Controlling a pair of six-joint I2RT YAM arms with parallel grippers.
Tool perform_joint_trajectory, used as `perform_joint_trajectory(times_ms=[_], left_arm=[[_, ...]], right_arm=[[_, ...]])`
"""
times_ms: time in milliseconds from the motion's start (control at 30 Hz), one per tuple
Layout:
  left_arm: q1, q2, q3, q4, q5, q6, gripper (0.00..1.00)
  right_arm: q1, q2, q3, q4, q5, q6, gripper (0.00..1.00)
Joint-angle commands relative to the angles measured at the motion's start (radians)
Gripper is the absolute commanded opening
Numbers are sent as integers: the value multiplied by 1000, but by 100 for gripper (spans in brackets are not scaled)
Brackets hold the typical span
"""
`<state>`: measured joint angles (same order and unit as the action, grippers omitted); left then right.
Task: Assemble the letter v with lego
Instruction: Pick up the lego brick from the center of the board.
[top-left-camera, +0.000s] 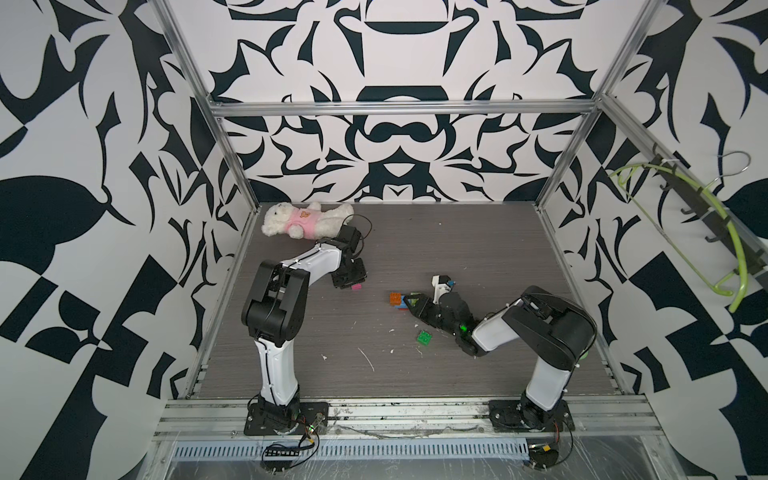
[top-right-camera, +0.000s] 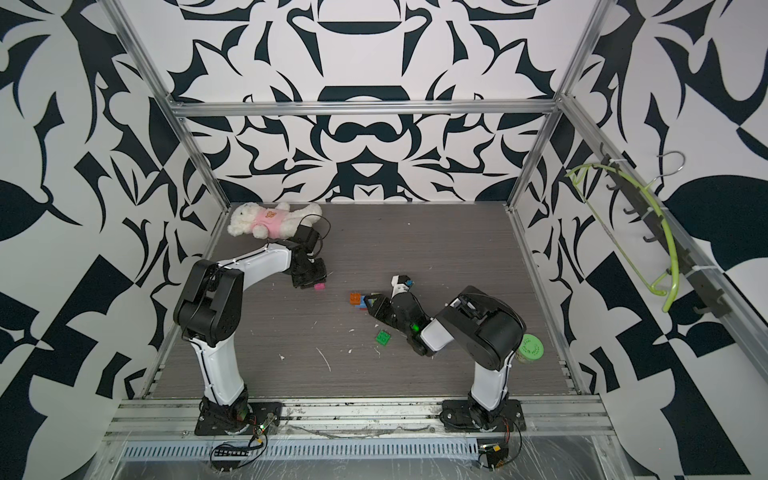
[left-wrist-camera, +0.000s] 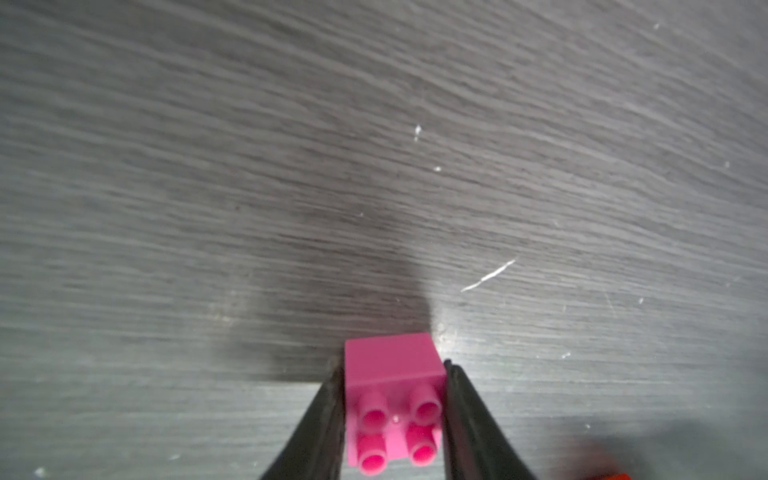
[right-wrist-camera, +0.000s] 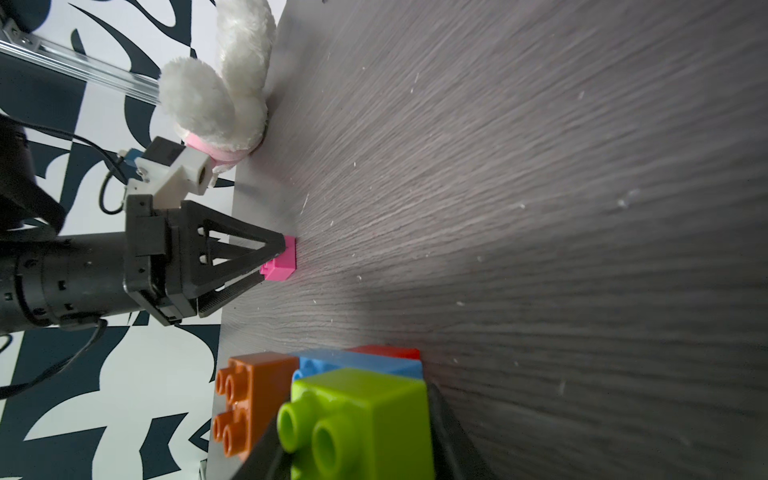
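Now the left hand (right-wrist-camera: 273, 262) pinches the pink brick (left-wrist-camera: 390, 357) on the surface (left-wrist-camera: 249, 166), right hand (top-left-camera: 411, 302) clamps the lime brick (right-wrist-camera: 361, 411).

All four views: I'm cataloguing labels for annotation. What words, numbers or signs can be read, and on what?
No readable text anywhere.
On the bear, the shirt's orange mark: too small to read.
Studs of the pink brick and lime brick: no lettering shows.
On the green disc: pattern too blurred to read.
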<state>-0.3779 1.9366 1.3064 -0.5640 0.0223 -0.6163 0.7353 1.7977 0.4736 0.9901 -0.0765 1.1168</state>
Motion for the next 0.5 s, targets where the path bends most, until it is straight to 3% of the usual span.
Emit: perform_joint_trajectory(times_ms=[0,167,333,467], left_arm=[[1,-28,-21,-12,26,-5,31],[-25,-125,-51,-39,24,-27,26],[-105,-218,-45,-90,-10,-59,17],[-167,-257,-28,-135,-30,-92,16]], right_arm=[[10,-36,26,-64,24,-40,35],[13,-53,30,-98,37,-58,34],[15,-69,33,-129,50,-72,34],[18,-66,38,-139,55,-81,34]])
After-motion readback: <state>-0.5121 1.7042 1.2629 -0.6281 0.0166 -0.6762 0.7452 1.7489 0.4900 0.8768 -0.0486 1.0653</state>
